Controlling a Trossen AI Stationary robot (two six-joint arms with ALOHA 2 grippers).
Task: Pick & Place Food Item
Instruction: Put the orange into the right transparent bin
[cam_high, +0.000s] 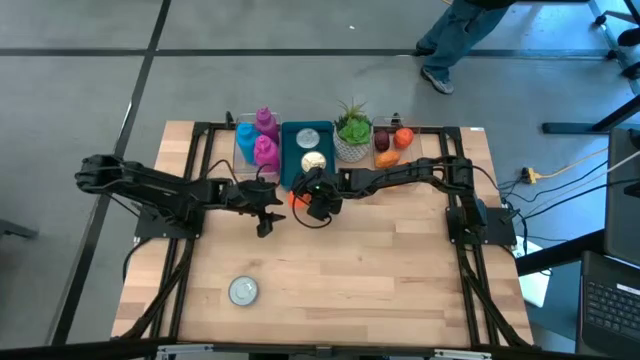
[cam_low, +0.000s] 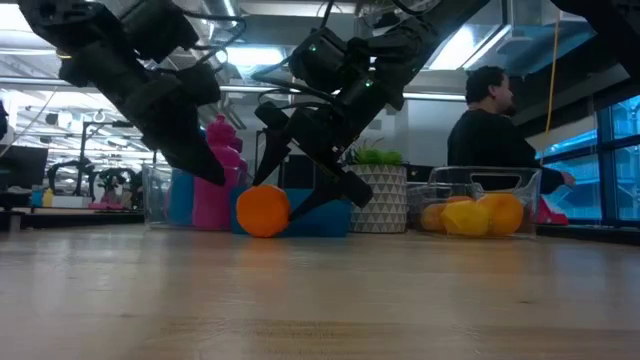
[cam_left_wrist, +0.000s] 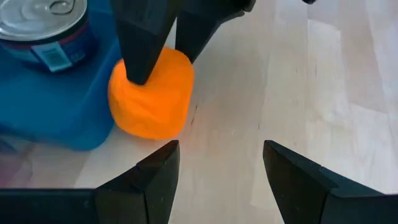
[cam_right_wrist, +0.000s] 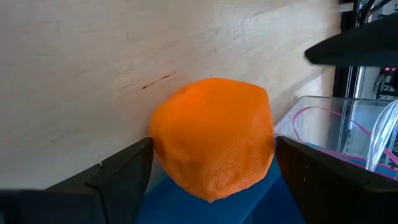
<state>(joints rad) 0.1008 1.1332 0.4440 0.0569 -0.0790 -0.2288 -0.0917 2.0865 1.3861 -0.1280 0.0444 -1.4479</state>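
On the bench (cam_high: 340, 280) the orange (cam_low: 263, 211) lies against the blue tray (cam_left_wrist: 43, 99), between the wide fingers of the right tool (cam_low: 305, 185), not yet clenched. The left tool (cam_left_wrist: 217, 168) moves near, released. It looks light, firm and rollable, so take it at its widest middle.

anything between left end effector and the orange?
Nothing. In the left wrist view only bare wooden table separates the open left end effector from the orange, which the right end effector straddles.
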